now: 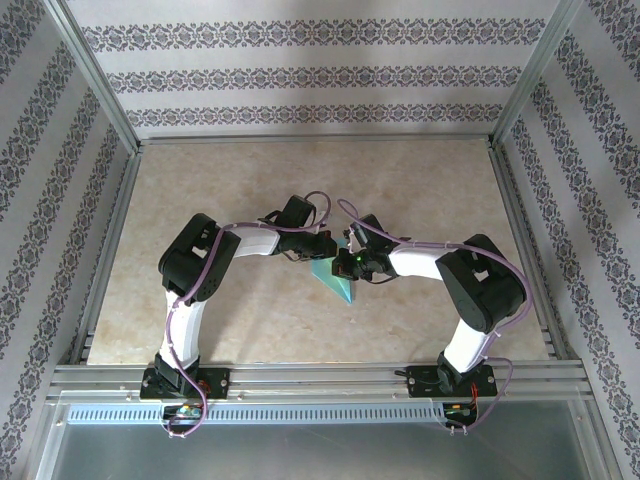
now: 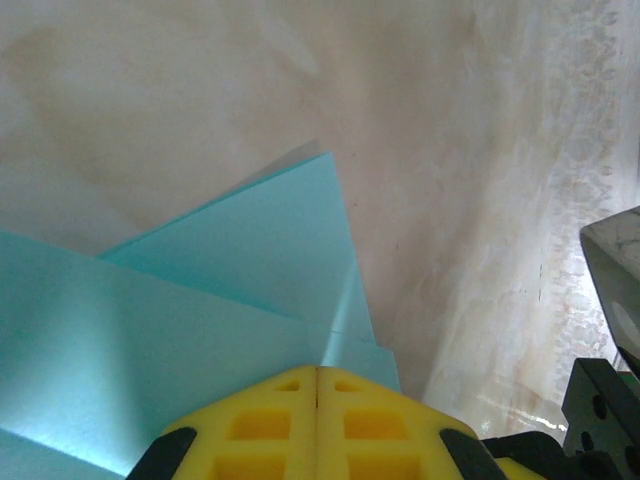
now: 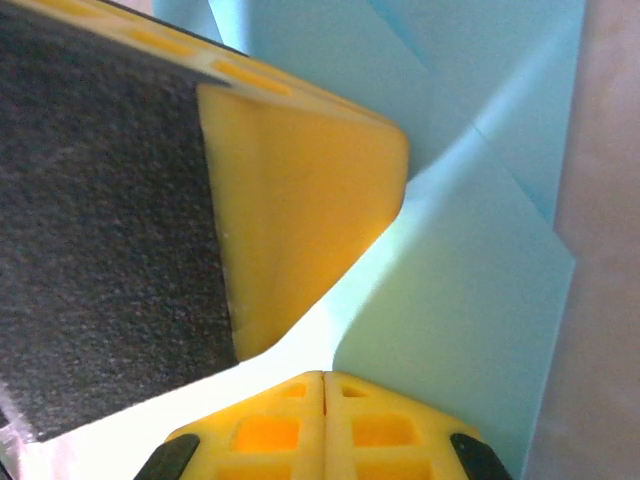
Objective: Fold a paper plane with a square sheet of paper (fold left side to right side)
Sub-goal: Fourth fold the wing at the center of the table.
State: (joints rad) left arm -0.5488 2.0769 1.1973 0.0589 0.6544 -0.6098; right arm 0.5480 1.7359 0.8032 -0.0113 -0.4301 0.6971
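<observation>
The left gripper (image 1: pixel 318 248) and the right gripper (image 1: pixel 353 262) are seen meeting tip to tip over the middle of the table (image 1: pixel 250 320); both are closed, the 2 yellow fingertips of each pressed together along a thin seam, with nothing seen clamped between them. The sheet of paper (image 1: pixel 338 283), teal-blue and folded into overlapping layers, is found flat on the table directly under both sets of tips, its pointed end directed back toward the arm bases. From the left wrist, the paper is seen spreading ahead and to the left of the closed tips (image 2: pixel 317 373), 1 sharp corner reaching forward; bare table lies to their right, and a dark part of the right arm (image 2: pixel 612 300) is seen at the far right. From the right wrist, the paper is seen ahead and to the right of the closed tips (image 3: pixel 323 377); a yellow finger (image 3: pixel 300 190) of the left gripper, backed by a dark grey pad, is seen ahead and to the left, over the paper; whether it touches cannot be told.
</observation>
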